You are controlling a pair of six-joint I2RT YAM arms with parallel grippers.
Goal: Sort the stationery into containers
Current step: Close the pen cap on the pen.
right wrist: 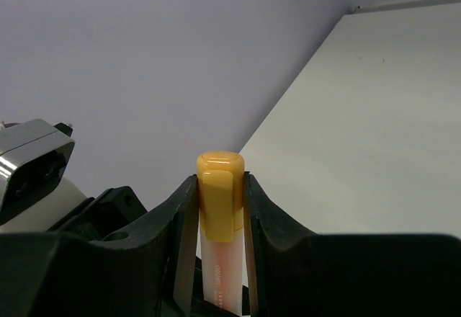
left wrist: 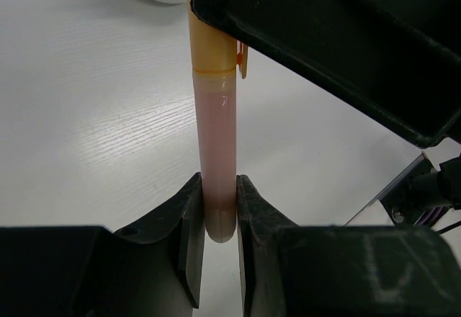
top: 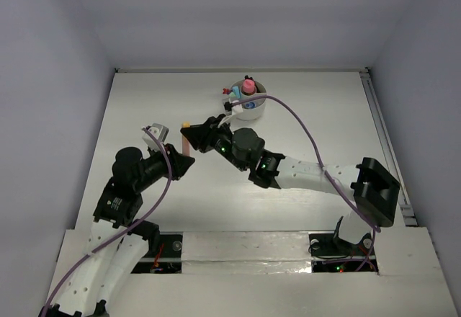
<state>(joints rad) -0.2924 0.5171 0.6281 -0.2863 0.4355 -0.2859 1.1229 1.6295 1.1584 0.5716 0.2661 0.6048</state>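
Clamping the rounded, see-through pink end of a marker [left wrist: 218, 144], your left fingers [left wrist: 189, 223] press in from both sides at the bottom centre of the left wrist view. The very tip of the barrel shows between them.

Your right fingers [right wrist: 184, 223] are closed on the same marker's orange cap, one on each side, low in the middle of the right wrist view. The cap's flat top stands a little past the fingertips. The marker is therefore gripped at both ends at once, cap in the right, barrel in the left. You can see the seam where cap meets barrel in the left wrist view, just under the dark body of the right fingers.

From above, the marker lies left of centre in the frame, running nearly up and down, cap uppermost. The left arm [top: 137, 173] reaches in from the lower left and the right arm [top: 302, 173] stretches across from the right. The marker is held clear of the table [top: 324, 115].

The white cup [top: 249, 111] stands at the upper centre of the top view, up and to the right of the marker and apart from it. A pink-topped piece [top: 248, 85] sticks up out of it, with a bit of blue beside it. A purple cable [top: 302, 126] arcs from the right arm past the cup.
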